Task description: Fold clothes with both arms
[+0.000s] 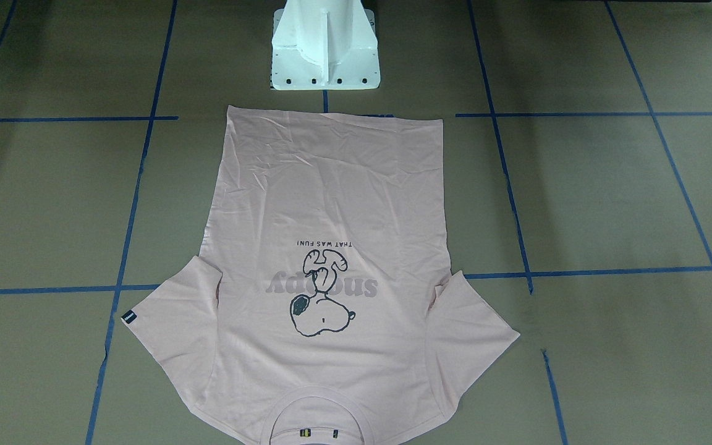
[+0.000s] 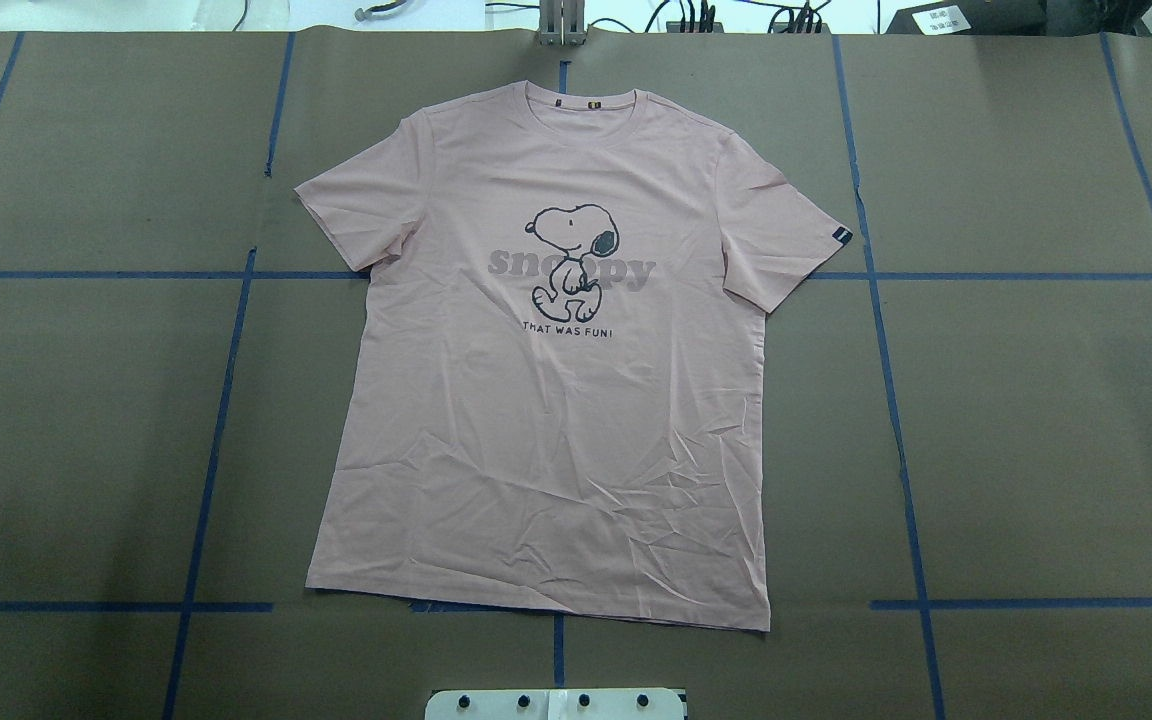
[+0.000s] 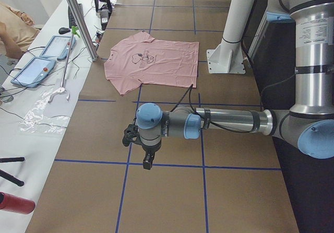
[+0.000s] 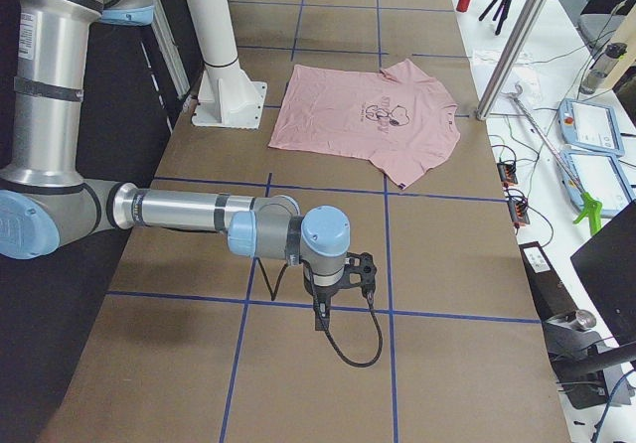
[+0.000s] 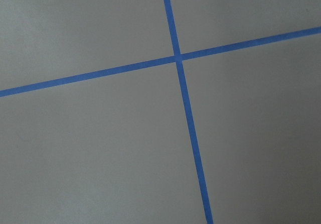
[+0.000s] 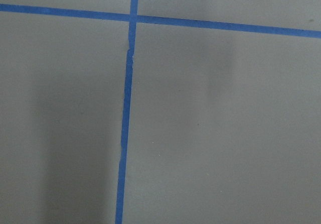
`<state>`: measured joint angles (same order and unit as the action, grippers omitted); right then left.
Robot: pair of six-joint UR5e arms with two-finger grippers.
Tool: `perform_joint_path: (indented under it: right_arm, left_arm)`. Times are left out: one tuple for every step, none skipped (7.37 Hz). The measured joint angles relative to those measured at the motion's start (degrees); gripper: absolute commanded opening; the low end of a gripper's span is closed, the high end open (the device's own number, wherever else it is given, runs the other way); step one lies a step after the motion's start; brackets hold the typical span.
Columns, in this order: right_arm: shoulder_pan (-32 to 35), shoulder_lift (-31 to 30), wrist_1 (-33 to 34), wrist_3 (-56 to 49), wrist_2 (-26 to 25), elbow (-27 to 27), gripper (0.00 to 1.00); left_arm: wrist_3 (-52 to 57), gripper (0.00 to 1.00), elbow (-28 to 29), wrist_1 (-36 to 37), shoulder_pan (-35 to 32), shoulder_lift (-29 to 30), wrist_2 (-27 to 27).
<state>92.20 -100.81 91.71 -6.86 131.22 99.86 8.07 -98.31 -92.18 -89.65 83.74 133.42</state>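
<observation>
**Exterior front-facing view.** The pale pink T-shirt (image 1: 331,235) is lying flat and front-up on the brown table (image 1: 609,198), which is marked with blue tape lines (image 1: 578,114). Its hem is lying just in front of the white pedestal base (image 1: 325,55). Its ribbed collar (image 1: 317,420) is reaching the bottom edge of the view. Both sleeves are spreading outward. The dark sleeve tag (image 1: 128,317) is sitting on the sleeve at the robot's right. The dog print (image 1: 322,303) is showing upside down here.

**Overhead exterior view.** The shirt is lying across the middle of the table, with the collar at the far side and the hem nearest the robot. Creases are running across its lower half.

**Exterior left view.** The left arm (image 3: 229,120) is reaching out level above the table. The left gripper (image 3: 148,162) is pointing down beside a tape crossing, well apart from the shirt. I cannot tell how far its fingers are parted, but they are well above the table.

**Exterior right view.** The right arm (image 4: 189,210) is likewise extending level. The right gripper (image 4: 320,316) is hanging over a tape line, well apart from the shirt. The spread of its fingers cannot be told either.

**Left wrist-mounted view.** The camera is looking down on bare table and one tape crossing.

**Right wrist-mounted view.** The camera is showing bare table, one tape crossing and soft shadows.
</observation>
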Motion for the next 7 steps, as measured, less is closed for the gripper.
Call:
perform_joint_path:
  right_arm:
    - [0.0, -0.1, 0.0, 0.0, 0.0, 0.2, 1.00]
    - [0.0, -0.1, -0.1, -0.1, 0.0, 0.7, 1.00]
    - [-0.1, 0.2, -0.1, -0.1, 0.1, 1.1, 1.00]
    - [-0.4, 1.3, -0.1, 0.0, 0.4, 1.5, 1.00]
    - [-1.0, 3.1, -0.4, 0.0, 0.8, 2.2, 1.00]
    - [-2.2, 4.8, -2.5, 0.1, 0.9, 2.6, 1.00]
    - [-3.3, 6.3, -6.4, 0.0, 0.8, 2.3, 1.00]
  left_arm:
    - [0.0, 1.00, -0.1, 0.0, 0.0, 0.0, 0.0]
    - [0.1, 1.00, -0.4, 0.0, 0.0, 0.1, 0.0]
    - [0.1, 1.00, -1.1, 0.0, 0.0, 0.0, 0.0]
    - [0.1, 1.00, -1.8, -0.1, 0.0, 0.0, 0.1]
    - [0.1, 1.00, -2.3, -0.2, 0.1, 0.1, 0.1]
    - [0.1, 1.00, -2.4, -1.7, 0.1, 0.1, -0.1]
    - [0.0, 1.00, -2.1, -5.7, 0.2, 0.2, -0.3]
